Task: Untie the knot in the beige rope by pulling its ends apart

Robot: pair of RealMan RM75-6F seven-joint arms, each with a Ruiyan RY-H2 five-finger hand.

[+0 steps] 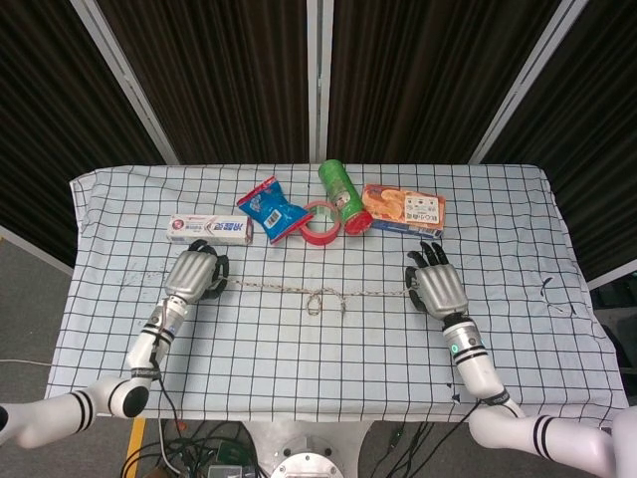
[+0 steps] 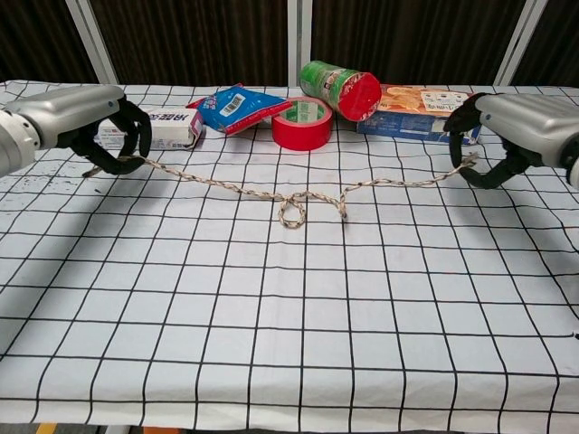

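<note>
The beige rope lies stretched across the checked cloth, with a small loop of knot near its middle. My left hand grips the rope's left end, fingers curled around it. My right hand holds the right end, which hangs from its curled fingers just above the cloth. The two hands are far apart, one on each side of the knot.
Behind the rope lie a toothpaste box, a blue snack bag, a red tape roll, a green can on its side and an orange biscuit box. The table's front edge is near.
</note>
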